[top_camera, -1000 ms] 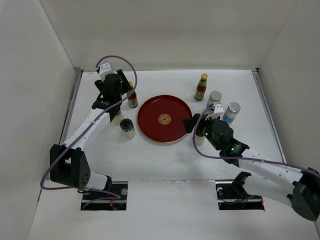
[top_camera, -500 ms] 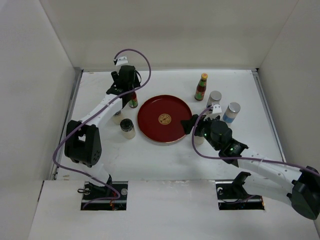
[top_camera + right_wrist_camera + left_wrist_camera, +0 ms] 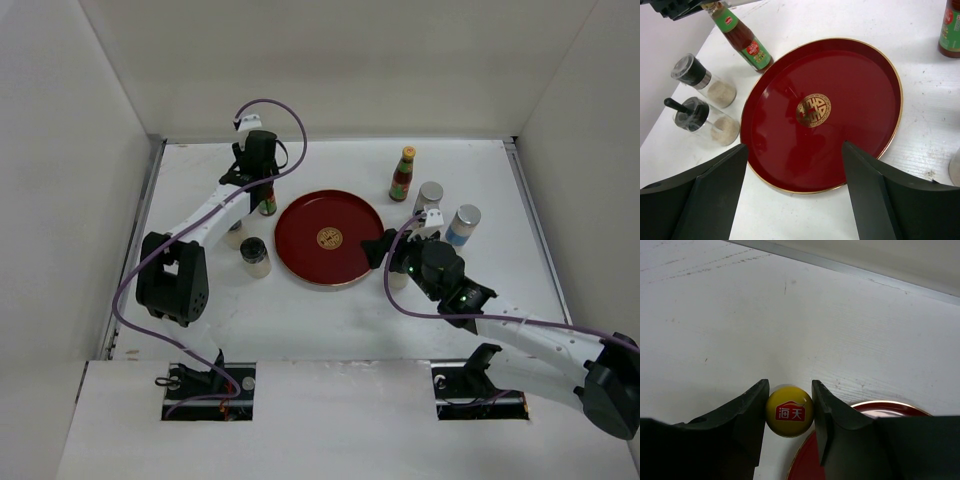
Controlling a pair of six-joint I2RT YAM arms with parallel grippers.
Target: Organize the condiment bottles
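One white-walled bench (image 3: 330,320). One red tray (image 3: 300,225). Right claw (image 3: 794,146), spread wide, empty, above tray. Left claw (image 3: 788,392): grip hidden from above; wrist view shows it pinching red bottle (image 3: 742,35) by yellow cap (image 3: 789,412), just beside tray's rim.

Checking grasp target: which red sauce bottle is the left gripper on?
The red bottle by the tray's left edge: its yellow cap sits in the left gripper. The other red bottle stands free.

"海天" is printed in white on a red patch atop the yellow cap (image 3: 789,411) between the left gripper's (image 3: 789,388) fingers; other labels cannot be read
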